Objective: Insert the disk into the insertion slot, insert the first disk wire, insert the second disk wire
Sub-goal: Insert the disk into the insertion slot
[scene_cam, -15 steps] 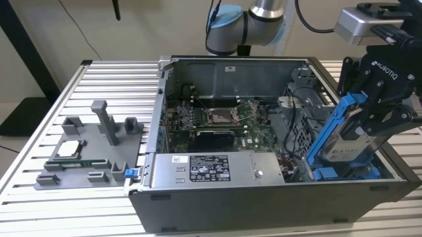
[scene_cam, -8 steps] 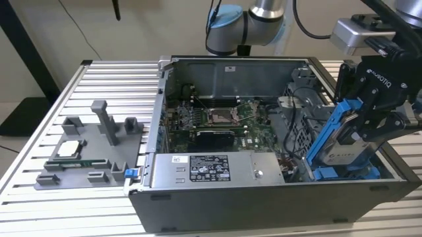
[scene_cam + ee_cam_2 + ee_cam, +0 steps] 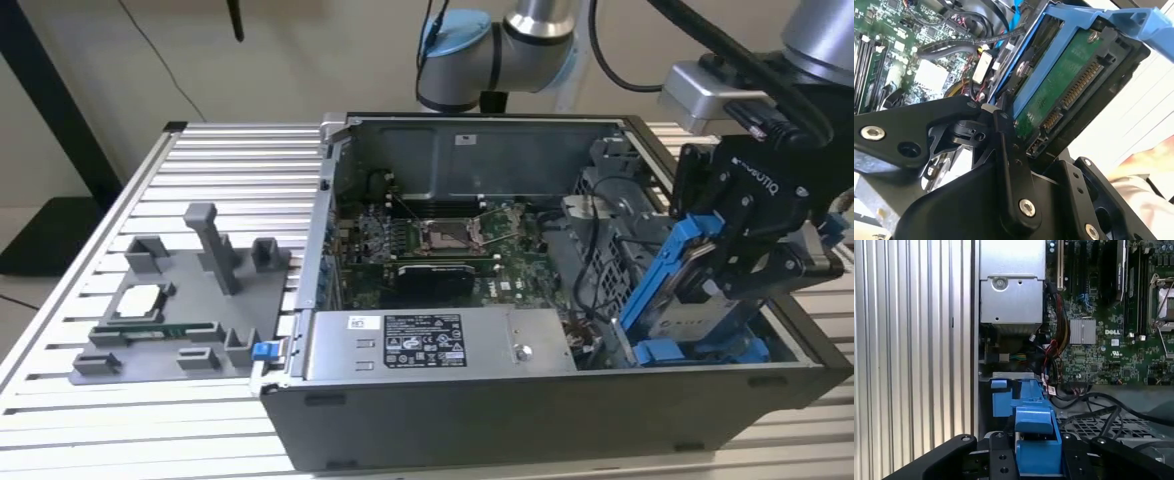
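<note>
Clenched in tool (image 3: 734, 275): disk (image 3: 690, 300), tilted just above slot (image 3: 662, 352) (not yet seated). Judged barely begun, with nothing plugged into connector (image 3: 1081, 85).

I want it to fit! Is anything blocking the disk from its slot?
Nothing visible does. The pincer holds the disk tilted at the insertion slot; black cables lie beside it, toward the motherboard.
</note>
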Robot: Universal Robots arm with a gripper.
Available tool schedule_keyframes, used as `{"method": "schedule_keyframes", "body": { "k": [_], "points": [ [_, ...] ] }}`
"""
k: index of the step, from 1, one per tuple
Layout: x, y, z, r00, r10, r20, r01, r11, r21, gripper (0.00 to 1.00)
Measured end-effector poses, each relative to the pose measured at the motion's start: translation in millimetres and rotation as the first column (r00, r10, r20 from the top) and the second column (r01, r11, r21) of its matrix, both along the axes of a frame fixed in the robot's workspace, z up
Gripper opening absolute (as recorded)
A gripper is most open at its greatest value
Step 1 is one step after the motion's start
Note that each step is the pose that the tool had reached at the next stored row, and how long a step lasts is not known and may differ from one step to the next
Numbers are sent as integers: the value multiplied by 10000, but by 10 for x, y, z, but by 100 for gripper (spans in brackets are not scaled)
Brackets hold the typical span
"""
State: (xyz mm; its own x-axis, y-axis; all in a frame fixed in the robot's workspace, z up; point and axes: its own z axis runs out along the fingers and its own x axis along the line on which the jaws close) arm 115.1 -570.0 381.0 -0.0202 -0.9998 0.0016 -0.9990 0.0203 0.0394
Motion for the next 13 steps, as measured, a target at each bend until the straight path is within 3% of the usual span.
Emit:
{"method": "schedule_keyframes", "body": {
  "k": [10,11,13],
  "points": [
    [0,0,-28,10000,0,0,0,10000,1,0],
    [0,0,-27,10000,1,0,-1,10000,0,100],
    [0,0,-28,10000,0,0,0,10000,1,100]
  ]
}}
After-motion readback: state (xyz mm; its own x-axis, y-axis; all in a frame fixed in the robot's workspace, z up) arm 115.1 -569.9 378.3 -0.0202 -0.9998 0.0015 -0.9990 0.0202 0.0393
